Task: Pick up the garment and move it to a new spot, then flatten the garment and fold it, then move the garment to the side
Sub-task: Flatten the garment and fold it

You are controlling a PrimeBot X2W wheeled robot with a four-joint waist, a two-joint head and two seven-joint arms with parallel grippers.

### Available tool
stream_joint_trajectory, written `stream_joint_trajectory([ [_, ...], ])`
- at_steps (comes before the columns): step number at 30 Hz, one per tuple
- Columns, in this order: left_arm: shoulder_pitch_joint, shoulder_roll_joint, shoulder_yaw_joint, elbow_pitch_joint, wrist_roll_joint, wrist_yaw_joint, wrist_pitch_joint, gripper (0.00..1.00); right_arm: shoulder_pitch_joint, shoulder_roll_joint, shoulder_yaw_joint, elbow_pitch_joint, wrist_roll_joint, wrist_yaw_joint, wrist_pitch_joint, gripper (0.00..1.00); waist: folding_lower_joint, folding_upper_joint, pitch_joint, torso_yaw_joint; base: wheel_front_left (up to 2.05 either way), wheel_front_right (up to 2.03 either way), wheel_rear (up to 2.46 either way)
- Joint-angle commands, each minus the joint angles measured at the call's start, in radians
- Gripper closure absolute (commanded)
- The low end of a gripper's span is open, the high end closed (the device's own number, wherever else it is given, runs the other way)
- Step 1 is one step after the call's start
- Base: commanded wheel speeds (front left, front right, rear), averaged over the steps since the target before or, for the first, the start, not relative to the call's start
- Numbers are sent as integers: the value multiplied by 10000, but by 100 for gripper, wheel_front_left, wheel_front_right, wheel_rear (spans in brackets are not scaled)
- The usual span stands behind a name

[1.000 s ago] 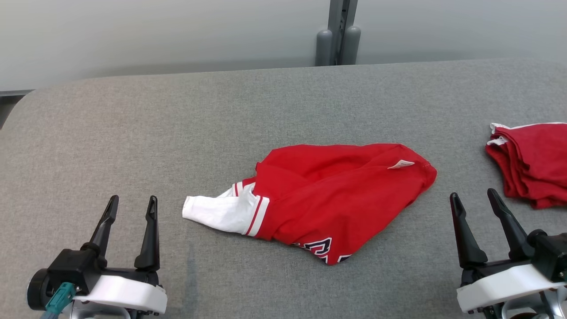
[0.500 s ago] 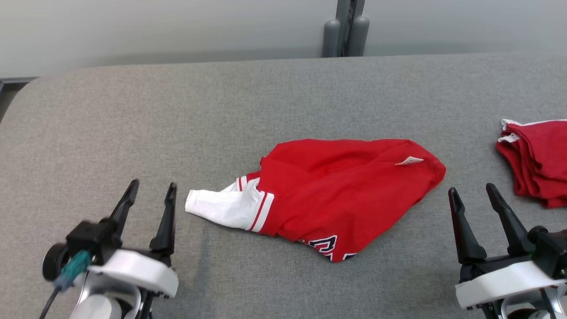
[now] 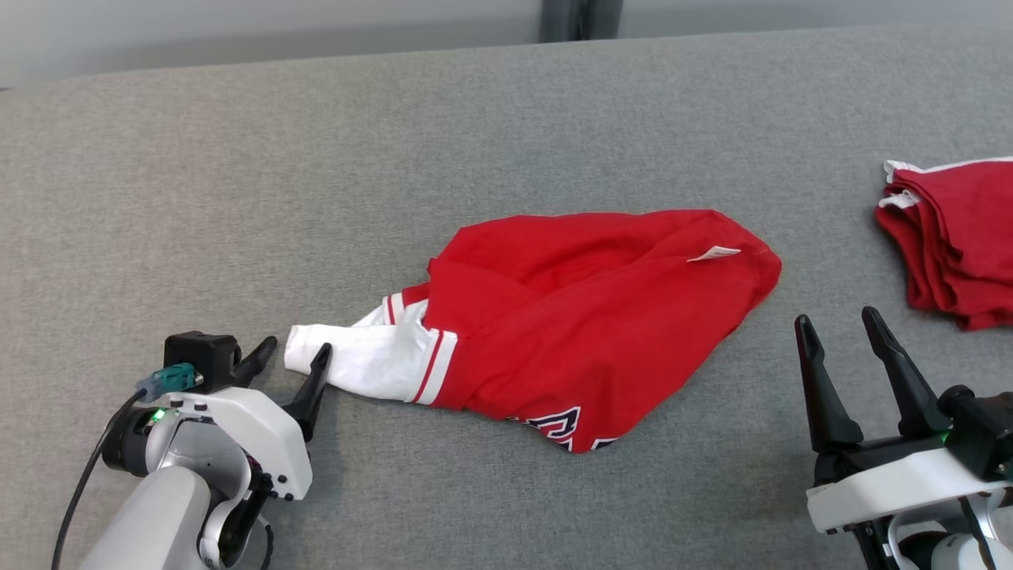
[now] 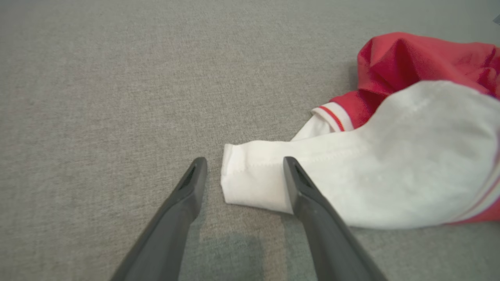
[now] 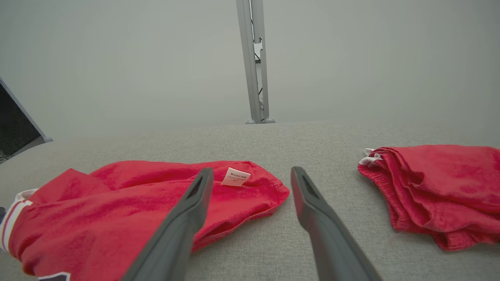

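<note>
The red garment (image 3: 586, 317) lies crumpled in a loose heap on the grey cloth-covered table (image 3: 237, 198), and its white sleeve (image 3: 360, 368), edged with red and white stripes, reaches out toward the left gripper (image 3: 296, 346). The cuff end of that sleeve sits right at the tips of this claw. In the left wrist view the cuff's corner lies in the gap between the two dark fingers (image 4: 183, 203), nearer the right-hand finger, which crosses in front of the cloth. Whether that finger touches the sleeve cannot be told. The left claw is released, its fingers spread wide with nothing clamped between them, and it is tilted low over the table. The red body of the garment bulks up beyond the sleeve, ahead and to the right of this claw. Dark and white lettering (image 3: 558, 423) shows at the garment's near edge, and a small white label (image 3: 715, 253) lies on its far end. That far end lies ahead and to the left of the right gripper (image 3: 836, 315), near it but apart, with bare table between. The right claw is also released, its fingers splayed and empty, pointing away from the robot. Ahead and to the right of the right claw, well apart from the garment, rests a folded red pile (image 3: 957, 237) with white trim at its corner. Beyond the table's far edge stands a grey post (image 5: 256, 62) against a pale wall (image 5: 117, 58).
</note>
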Motion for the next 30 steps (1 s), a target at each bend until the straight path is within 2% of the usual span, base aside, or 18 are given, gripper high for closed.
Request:
stream_joint_trajectory([
  [1,-292,-32,-6,262,-107,-140,42,0,-160,-42,-28,31,29,1,-93,0,0,0,107,-109,0,0,0],
  [2,-351,-40,-38,438,-136,-197,69,15,-165,-42,-44,60,30,1,-118,0,0,0,129,-129,0,0,0],
  [3,-421,-51,-45,575,-139,-243,53,68,-177,-43,-70,89,28,1,-120,0,0,0,148,-144,0,0,0],
  [4,-421,-51,-45,575,-139,-243,53,68,-177,-43,-70,89,28,1,-120,0,0,0,148,-144,0,0,0],
  [5,-468,-74,-61,690,-155,-294,14,100,-193,-41,-97,117,36,1,-116,0,0,0,162,-156,0,0,0],
  [12,-729,-129,-163,1050,-54,-454,-390,100,-318,-39,-591,405,110,1,-252,0,0,0,202,-67,0,0,0],
  [20,-1149,-340,-323,1174,30,-563,-750,100,-790,-162,-1538,1544,-40,1,-230,0,0,0,437,450,0,0,0],
  [24,-1419,-428,-393,1181,72,-587,-885,100,-1448,-416,-1434,2226,154,1,-233,0,0,0,729,670,0,0,0],
  [30,-1814,-573,-505,1242,136,-669,-1067,100,-2860,-1087,-700,3787,438,1,33,0,0,0,1180,899,0,0,0],
])
